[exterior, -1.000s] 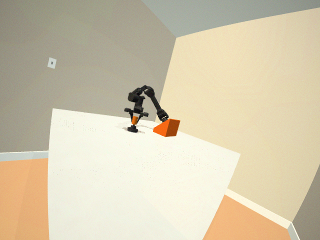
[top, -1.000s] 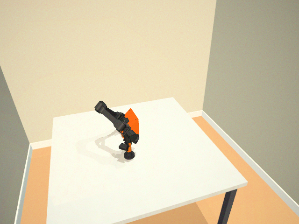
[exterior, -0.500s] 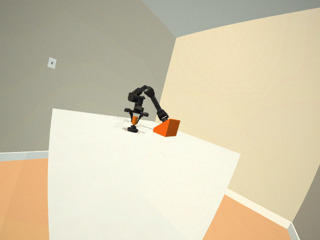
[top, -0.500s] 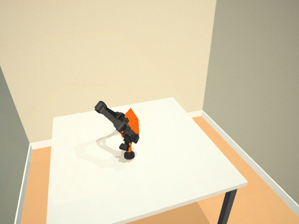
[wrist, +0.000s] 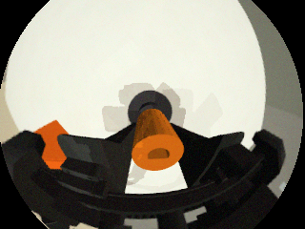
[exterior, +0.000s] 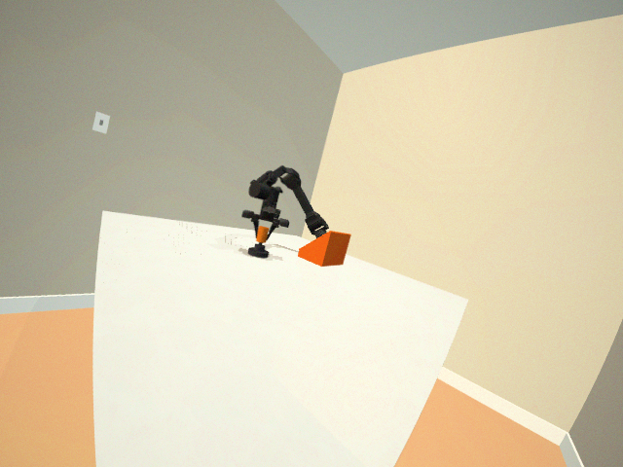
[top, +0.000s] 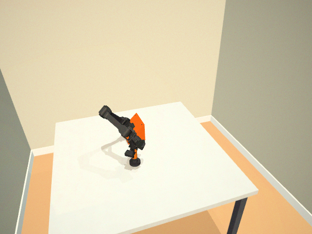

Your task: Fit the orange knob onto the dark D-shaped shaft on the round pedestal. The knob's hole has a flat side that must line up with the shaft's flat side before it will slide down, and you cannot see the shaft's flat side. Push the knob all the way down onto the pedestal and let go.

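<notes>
The orange knob (top: 135, 154) (exterior: 262, 233) (wrist: 157, 138) is held nearly upright, its D-shaped hole facing the wrist camera. My gripper (top: 135, 151) (exterior: 261, 239) (wrist: 152, 126) is shut on the knob, with one finger on each side. The dark round pedestal (top: 134, 163) (exterior: 258, 253) (wrist: 136, 104) stands on the table right under the knob. In the exterior view a short dark length of the shaft (exterior: 259, 246) shows between the knob's lower end and the pedestal, so the knob is not down on the pedestal. Whether the shaft's tip is inside the hole is hidden, as is its flat side.
The orange wedge-shaped block (top: 140, 128) (exterior: 336, 248) (wrist: 53, 143) stands at the arm's base, beside the pedestal. The white table (top: 176, 163) (exterior: 251, 351) carries all of these. The dark arm (top: 114, 121) (exterior: 303, 200) arches up and over to the pedestal.
</notes>
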You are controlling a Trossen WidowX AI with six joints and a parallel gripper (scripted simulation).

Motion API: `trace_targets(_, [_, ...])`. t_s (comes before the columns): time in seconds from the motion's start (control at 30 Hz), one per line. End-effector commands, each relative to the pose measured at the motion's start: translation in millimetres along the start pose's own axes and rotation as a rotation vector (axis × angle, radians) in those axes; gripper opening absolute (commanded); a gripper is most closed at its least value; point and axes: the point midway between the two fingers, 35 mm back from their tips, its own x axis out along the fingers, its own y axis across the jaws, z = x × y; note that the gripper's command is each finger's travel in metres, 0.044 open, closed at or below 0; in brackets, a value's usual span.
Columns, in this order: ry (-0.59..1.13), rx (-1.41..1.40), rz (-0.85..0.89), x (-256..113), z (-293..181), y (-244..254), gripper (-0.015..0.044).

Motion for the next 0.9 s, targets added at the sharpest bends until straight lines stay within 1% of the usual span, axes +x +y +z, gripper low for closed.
trace_targets(0.0, [0.001, 0.03, -0.004, 0.2, 0.1, -0.8, 0.0])
trace_targets(0.23, [0.001, 0.079, -0.004, 0.4, 0.3, -0.9, 0.0])
trace_targets(0.53, [0.001, 0.019, -0.004, 0.6, 1.0, -0.6, 0.0])
trace_targets(0.87, [0.001, -0.042, -0.004, 8.8, 0.9, 0.0, 0.0])
